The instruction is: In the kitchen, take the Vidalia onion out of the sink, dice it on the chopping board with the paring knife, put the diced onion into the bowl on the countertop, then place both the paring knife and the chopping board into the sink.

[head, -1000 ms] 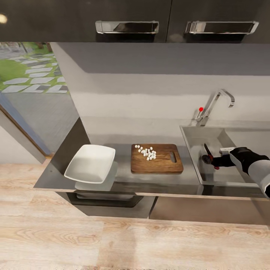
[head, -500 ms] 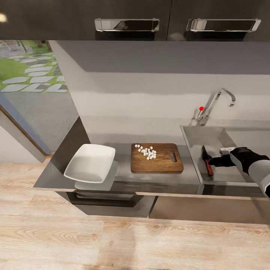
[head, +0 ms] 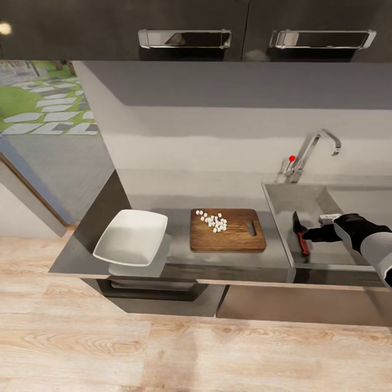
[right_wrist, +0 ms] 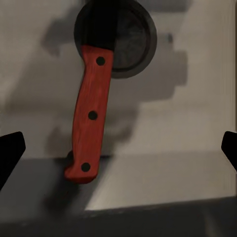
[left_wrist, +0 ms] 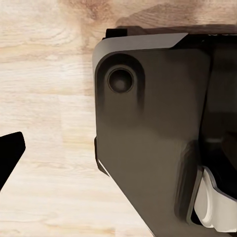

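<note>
The right tool point(head: 311, 234) had let go, its fingers spread wide; the knife point(right_wrist: 91, 116) now lay in the sink point(head: 283, 204), seemingly over the drain. The diced onion point(head: 213, 220) was on the board point(head: 234, 235), not in the bowl point(head: 132, 238). The left tool's state I could not tell.

Dark upper cabinets point(head: 163, 27) with chrome handles point(head: 184, 38) hang above a pale grey wall point(head: 207, 136); below it, light wood flooring point(head: 163, 348); left, a garden window point(head: 43, 98).

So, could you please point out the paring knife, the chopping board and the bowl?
paring knife point(right_wrist: 91, 116): right wrist view, middle of the red handle.
chopping board point(head: 234, 238): head view, bare wood.
bowl point(head: 130, 239): head view, inner floor.
</note>
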Tool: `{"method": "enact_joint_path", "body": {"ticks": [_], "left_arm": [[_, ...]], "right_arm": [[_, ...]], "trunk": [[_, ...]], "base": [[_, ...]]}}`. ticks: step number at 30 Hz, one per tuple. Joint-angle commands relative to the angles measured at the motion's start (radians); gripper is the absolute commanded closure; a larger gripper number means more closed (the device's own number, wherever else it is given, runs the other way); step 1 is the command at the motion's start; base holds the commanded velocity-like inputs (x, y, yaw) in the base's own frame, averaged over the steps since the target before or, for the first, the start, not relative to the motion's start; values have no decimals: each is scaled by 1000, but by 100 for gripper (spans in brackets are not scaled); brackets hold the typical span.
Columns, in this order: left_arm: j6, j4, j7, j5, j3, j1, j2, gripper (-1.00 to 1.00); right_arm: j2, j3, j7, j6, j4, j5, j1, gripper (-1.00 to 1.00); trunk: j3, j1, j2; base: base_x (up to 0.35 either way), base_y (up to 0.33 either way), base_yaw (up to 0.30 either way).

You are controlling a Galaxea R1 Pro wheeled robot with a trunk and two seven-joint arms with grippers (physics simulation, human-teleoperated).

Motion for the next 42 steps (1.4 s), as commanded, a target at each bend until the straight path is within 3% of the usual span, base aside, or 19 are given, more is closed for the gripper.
{"method": "enact_joint_path", "body": {"ticks": [1,32,35,38,42], "left_arm": [[-8,5,1,9,-9,-2,-1,-100],[-8,5,1,9,-9,-2,-1,-100],[-8,5,1,9,-9,-2,-2,-100],[-8,5,1,9,-9,-2,-2,-100],[-8,5,0,9,-9,-2,-2,-100]], "right_arm": [[-2,8,3,4,-2,-5,-1,-100],[-10,4,8,0,-6,-10,-1,-100],[-10,3,51,-1,-9,-14,-1,-100],[-14,1,141,-18,-11,-14,-1,-100],[-41,-1,184,-46,-12,-13,-1,-100]], "trunk": [[0,1,-2],[48,1,-2],[53,1,-2],[58,1,-2],[64,1,-2]], "base": [[0,0,0],[-14,29,0],[-32,62,0],[-7,13,0],[-1,3,0]]}}
